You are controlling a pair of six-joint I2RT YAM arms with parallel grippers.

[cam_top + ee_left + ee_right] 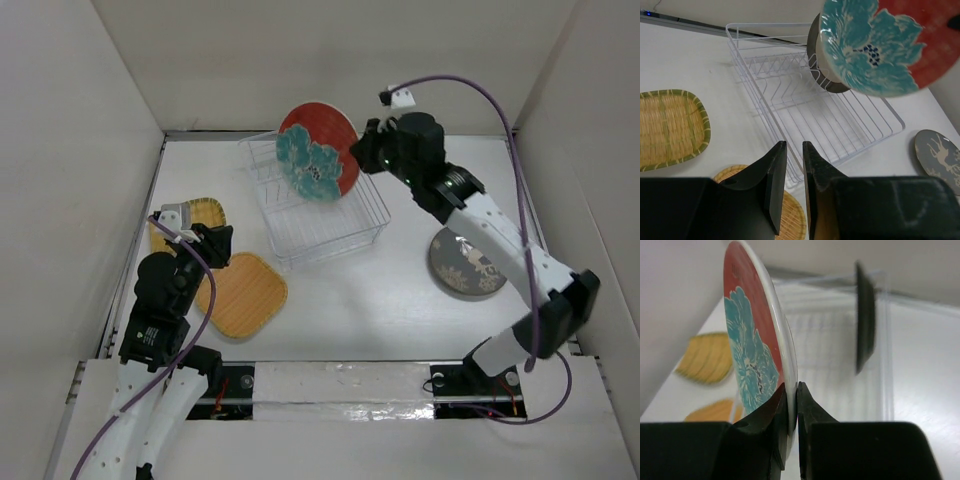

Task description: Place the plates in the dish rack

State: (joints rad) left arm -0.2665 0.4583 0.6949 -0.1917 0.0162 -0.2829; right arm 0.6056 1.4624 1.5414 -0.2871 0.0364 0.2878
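The red-teal floral plate point(318, 152) hangs on edge over the far end of the clear dish rack point(322, 232), pinched by the right gripper point(792, 390) (a thin hold, on the rim alone). Just beside it a dark-rimmed plate point(865, 320) stands in the dividers. Lowered askew, the floral plate could knock that neighbour or straddle a rib and tip; a slipping rim would drop it. The left gripper point(793, 147), fingers nearly together on nothing, hovers above a woven-look plate point(245, 295).
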